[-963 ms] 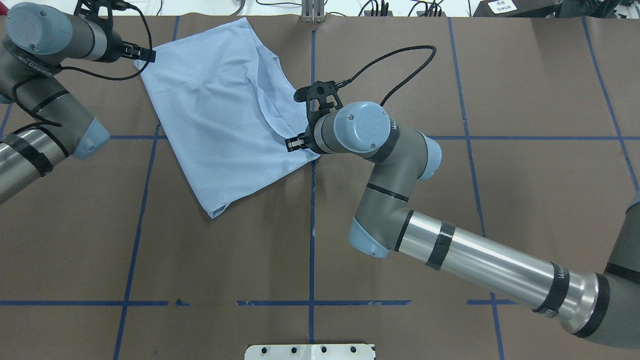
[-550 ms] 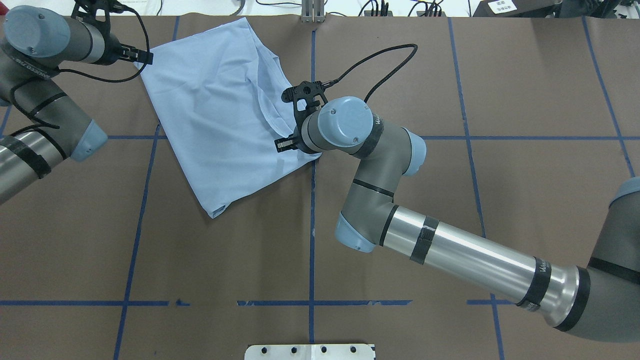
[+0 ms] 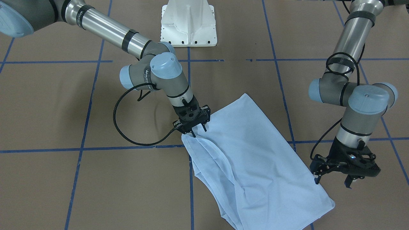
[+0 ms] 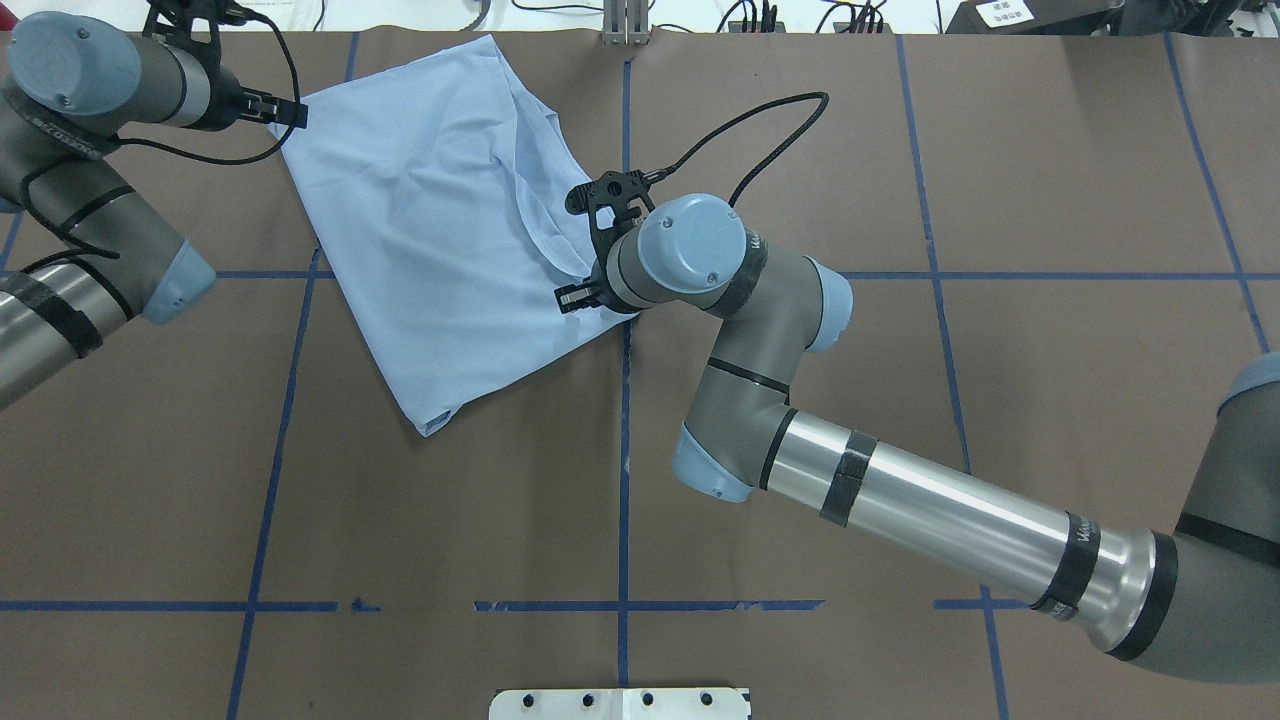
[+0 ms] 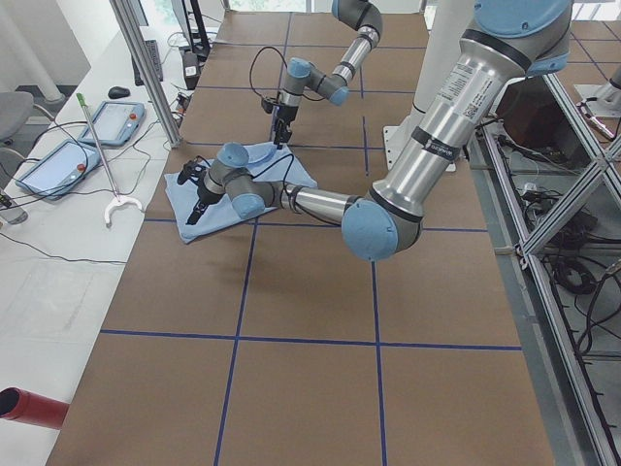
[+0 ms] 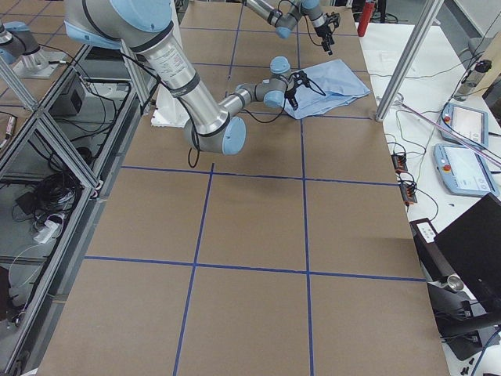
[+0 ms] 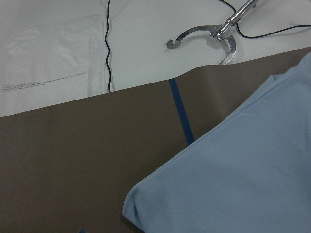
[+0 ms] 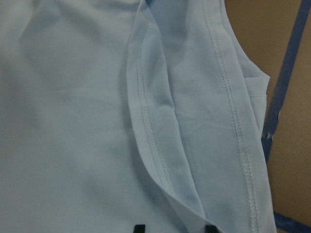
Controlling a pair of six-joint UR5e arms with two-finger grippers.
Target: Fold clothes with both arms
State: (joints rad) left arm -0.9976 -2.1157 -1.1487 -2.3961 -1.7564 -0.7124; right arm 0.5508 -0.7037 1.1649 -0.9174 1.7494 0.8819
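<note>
The folded t-shirt lies on the far left of the table, its long axis slanting from far-left towards near-centre, with the left gripper spread wide at one far corner and the right gripper parted over the hemmed edge, neither holding anything.

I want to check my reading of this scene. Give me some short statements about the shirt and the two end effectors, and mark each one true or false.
1. The t-shirt lies on the brown table covering. True.
2. The right end effector is shut. False: its fingertips stand apart over the shirt's hem.
3. The left end effector is beside a corner of the shirt. True.
4. The metal grabber tool lies on the shirt. False: it lies on the white surface beyond the covering.
</note>
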